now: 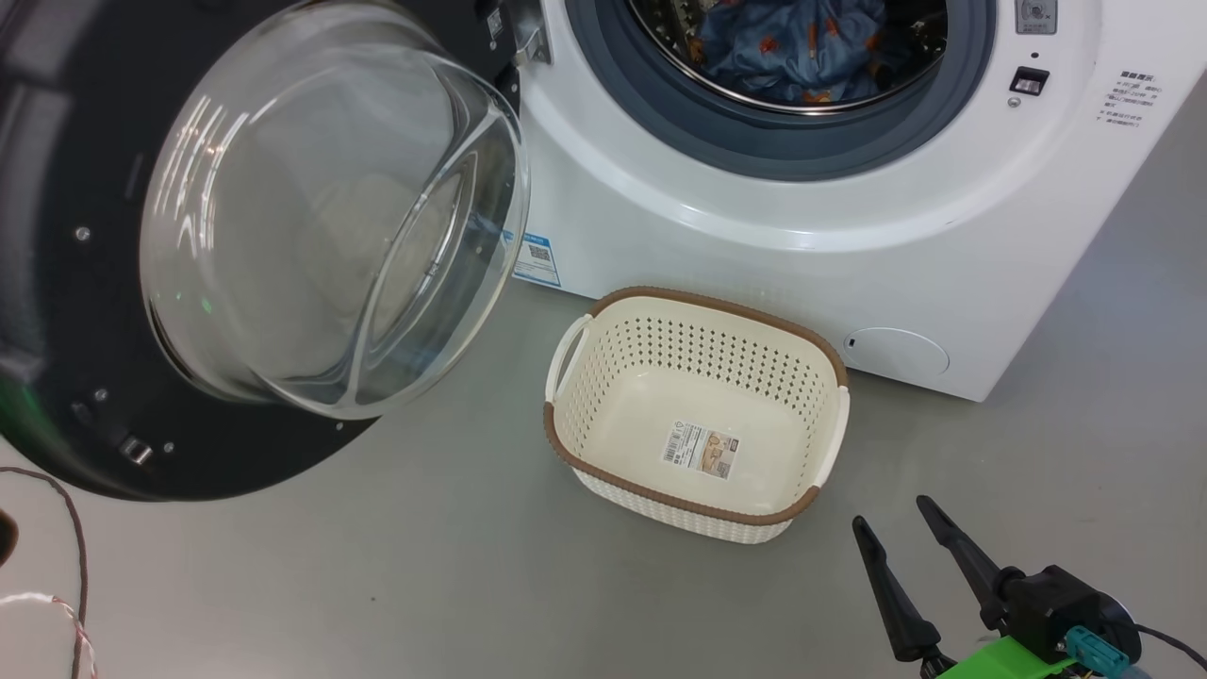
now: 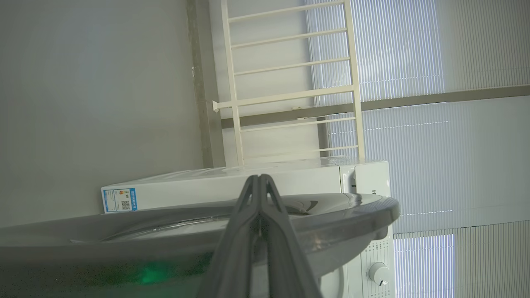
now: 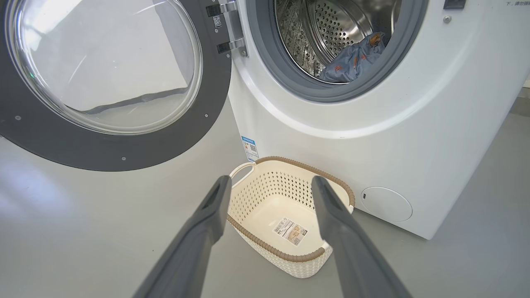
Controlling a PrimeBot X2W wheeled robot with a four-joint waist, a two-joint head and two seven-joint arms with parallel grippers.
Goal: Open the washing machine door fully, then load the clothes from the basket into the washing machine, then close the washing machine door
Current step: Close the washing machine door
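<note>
You have mostly white, grey and cream here, plus one blue print.
The washing machine (image 1: 754, 273) is plain white, with a grey gasket (image 1: 783, 151) and a steel drum (image 3: 335, 25) dotted with holes; its door (image 1: 236, 462) is glossy black around clear glass. The clothes (image 1: 783, 47) are blue with orange-brown prints. Just beyond your dark-fingered right hand (image 1: 890, 509), the basket (image 1: 603, 396) is cream-white, perforated in neat rows, with a brown woven-look rim; the floor (image 1: 377, 566) under it is flat grey.

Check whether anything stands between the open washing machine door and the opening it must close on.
Nothing visible does: the clothes lie inside the drum, and the empty basket sits on the floor, lower than the door.
</note>
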